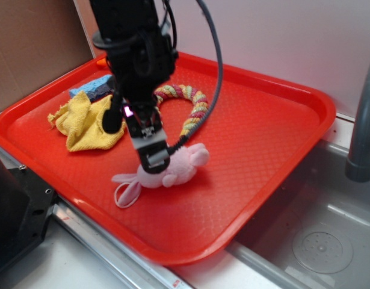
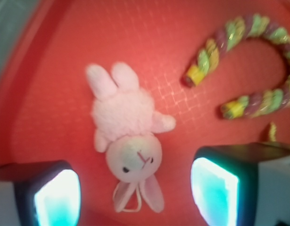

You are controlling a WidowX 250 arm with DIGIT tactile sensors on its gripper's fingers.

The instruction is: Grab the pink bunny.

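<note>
End effector (image 2: 135, 188) sits over the pink bunny (image 2: 130, 136), pads spread either side of its head and gripping nothing — bunny lies flat on the red tray (image 1: 257, 144), near the rope horseshoe (image 2: 248, 61) — pre-grasp step; next likely: drop, close.

From my remote seat I saw a pale wall (image 1: 275, 36) behind the setup, with brown cardboard (image 1: 34, 48) leaning at the left. To the right lay a grey metal sink (image 1: 329, 235) with a round drain (image 1: 323, 248), and a grey faucet pipe (image 1: 363, 120) rose beside it. A white counter edge (image 1: 70, 265) ran along the front. Light was even and soft.
</note>
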